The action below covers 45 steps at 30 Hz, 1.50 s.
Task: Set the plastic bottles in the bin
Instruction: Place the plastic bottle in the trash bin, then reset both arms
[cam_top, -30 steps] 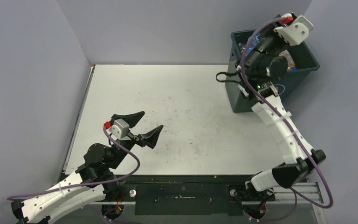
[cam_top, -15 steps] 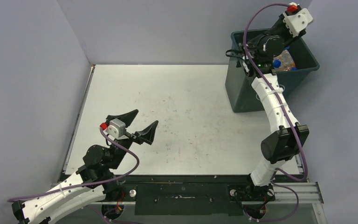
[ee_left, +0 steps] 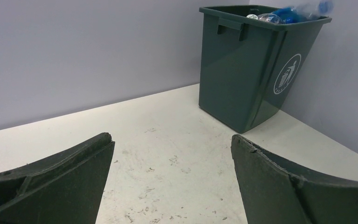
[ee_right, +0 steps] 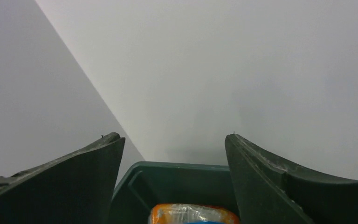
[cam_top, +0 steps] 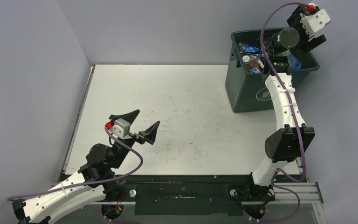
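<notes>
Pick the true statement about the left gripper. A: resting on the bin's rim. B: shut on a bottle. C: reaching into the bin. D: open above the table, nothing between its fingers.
D: the left gripper has its jaws wide apart over the table, only tabletop showing between them, and the bin stands well away from it.

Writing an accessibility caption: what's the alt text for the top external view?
The right gripper hangs open above the dark bin at the far right of the table, plastic bottles visible inside. The left gripper is open over its near left.
</notes>
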Available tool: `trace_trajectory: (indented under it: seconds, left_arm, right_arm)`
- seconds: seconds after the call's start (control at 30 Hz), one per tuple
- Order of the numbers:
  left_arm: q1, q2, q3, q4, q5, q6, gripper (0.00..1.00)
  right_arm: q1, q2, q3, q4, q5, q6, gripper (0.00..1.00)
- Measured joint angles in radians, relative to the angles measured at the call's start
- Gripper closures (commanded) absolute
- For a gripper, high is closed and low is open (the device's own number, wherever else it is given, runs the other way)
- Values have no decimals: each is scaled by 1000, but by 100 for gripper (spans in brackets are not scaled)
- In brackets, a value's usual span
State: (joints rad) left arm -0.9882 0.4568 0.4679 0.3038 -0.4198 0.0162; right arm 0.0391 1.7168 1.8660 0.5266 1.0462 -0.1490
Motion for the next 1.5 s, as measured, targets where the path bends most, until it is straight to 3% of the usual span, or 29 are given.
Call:
trace_trajectory:
  seconds: [0.33,0.77,0.87,1.0,1.2,1.4,1.5]
  left_arm:
    - [2,20,0,0,1,6,4]
    - [10,39,0,-10,-18,6,4]
    - [10,39,0,-16,-32,6,4]
    - [10,39,0,-25,-44,10,4]
    - [9,40,0,-31,-76,25,4]
    - [-6,67,-14,43,-301,55,4]
    - [-8,112,-34,91,-398,77,4]
  right_arm:
    - [32,0,80,-146,-87,109,5]
    - [414,-52,92,-302,-325,152,0]
    - [470,-95,56,-349,-430,170,5]
    - [545,-182,-69,-380,-544,189,9]
    - [610,-353,-414,-410,-656,339,10]
    - [663,-538,-806,-441,-614,583,10]
    - [681,-631,-927,-495,-586,689,10]
